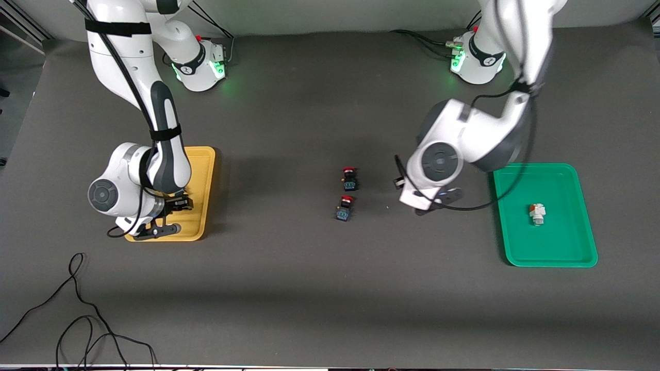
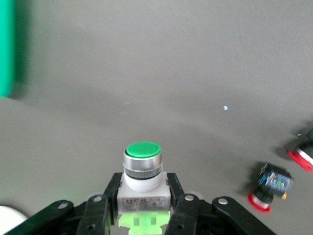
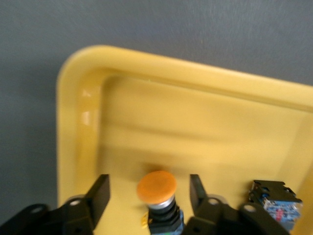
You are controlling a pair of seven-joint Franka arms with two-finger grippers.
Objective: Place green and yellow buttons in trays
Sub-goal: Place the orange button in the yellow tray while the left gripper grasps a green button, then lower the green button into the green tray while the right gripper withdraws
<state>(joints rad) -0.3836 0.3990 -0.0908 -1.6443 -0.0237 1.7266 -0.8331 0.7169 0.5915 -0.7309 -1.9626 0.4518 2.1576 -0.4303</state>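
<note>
My left gripper [image 2: 144, 185] is shut on the white-silver, green-faced button [image 2: 143, 164] and holds it above the bare table between the red switches and the green tray [image 1: 515, 226]; in the front view this gripper [image 1: 432, 202] hides the button. The orange-marked white button [image 1: 537, 214] lies in the green tray. My right gripper [image 3: 147, 193] is open, low over the yellow tray [image 3: 146, 98], its fingers [image 3: 100, 196] on either side of a yellow-orange capped button [image 3: 156, 187] without touching it. A second black-blue button body [image 3: 274, 200] lies beside it in that tray. In the front view the right gripper [image 1: 167, 217] hides both.
Two red-capped switches [image 1: 349, 178] [image 1: 345, 207] lie at the table's middle, also in the left wrist view [image 2: 271, 186]. The green tray's edge [image 2: 6, 49] shows in the left wrist view. Loose black cables [image 1: 77, 309] lie near the front edge at the right arm's end.
</note>
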